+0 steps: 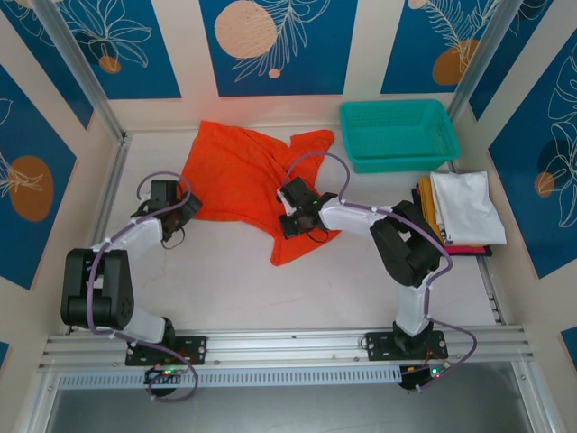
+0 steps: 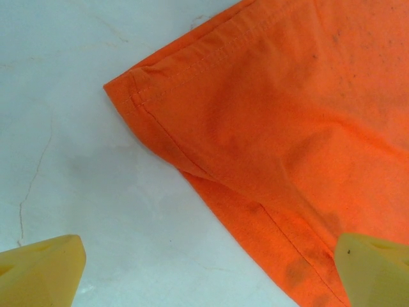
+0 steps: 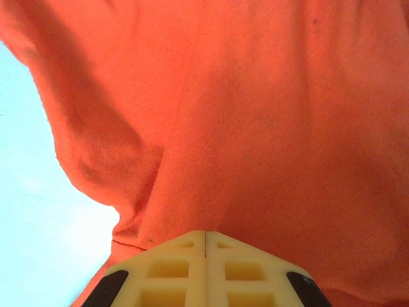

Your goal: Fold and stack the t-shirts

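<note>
A bright orange-red t-shirt point(image 1: 236, 171) lies crumpled and spread on the white table, back centre. My right gripper point(image 1: 288, 221) sits on its lower right part. In the right wrist view the jaws point(image 3: 205, 233) are pressed together on a fold of the orange cloth point(image 3: 255, 115). My left gripper point(image 1: 185, 206) is open at the shirt's lower left corner. One yellow fingertip point(image 2: 41, 268) hangs over bare table and the other point(image 2: 374, 265) over the hemmed cloth point(image 2: 287, 115). Folded t-shirts point(image 1: 464, 206) are stacked at the right, white on top, with mustard point(image 1: 426, 207) and red point(image 1: 464, 248) edges showing.
A teal mesh basket point(image 1: 398, 133) stands at the back right, just behind the folded stack. Walls close the table on the left, back and right. Bare table point(image 1: 234, 289) stretches in front of the orange shirt, between the two arms.
</note>
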You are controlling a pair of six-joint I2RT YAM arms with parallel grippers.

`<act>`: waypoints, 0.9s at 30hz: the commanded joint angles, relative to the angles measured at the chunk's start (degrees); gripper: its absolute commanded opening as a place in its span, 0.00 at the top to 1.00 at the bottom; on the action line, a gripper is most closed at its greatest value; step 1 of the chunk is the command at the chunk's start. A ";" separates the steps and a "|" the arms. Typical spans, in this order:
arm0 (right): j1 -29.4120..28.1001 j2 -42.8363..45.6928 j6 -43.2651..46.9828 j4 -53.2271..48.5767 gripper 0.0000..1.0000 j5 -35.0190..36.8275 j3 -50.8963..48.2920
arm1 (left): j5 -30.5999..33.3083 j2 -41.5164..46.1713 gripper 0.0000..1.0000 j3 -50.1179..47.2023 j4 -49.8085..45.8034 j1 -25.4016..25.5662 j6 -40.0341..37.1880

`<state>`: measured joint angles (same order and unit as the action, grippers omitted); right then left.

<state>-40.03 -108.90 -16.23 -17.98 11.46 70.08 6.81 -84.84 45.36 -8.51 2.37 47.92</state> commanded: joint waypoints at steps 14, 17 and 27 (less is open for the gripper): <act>-9.89 35.91 -16.98 -0.21 1.00 6.00 -33.93 | 0.37 -0.13 0.00 1.27 -0.09 -1.05 -0.53; -11.17 40.32 -20.05 -2.53 1.00 8.32 -37.18 | 0.64 -0.57 0.00 2.50 -0.92 -1.31 -1.37; -3.13 48.59 -27.98 -6.63 0.23 12.00 -35.38 | -0.60 -2.76 0.00 5.90 -1.25 -1.65 -0.33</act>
<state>-47.24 -60.80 -38.48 -23.49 21.87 31.92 6.83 -86.28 49.21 -8.69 1.58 47.53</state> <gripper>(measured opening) 0.768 0.998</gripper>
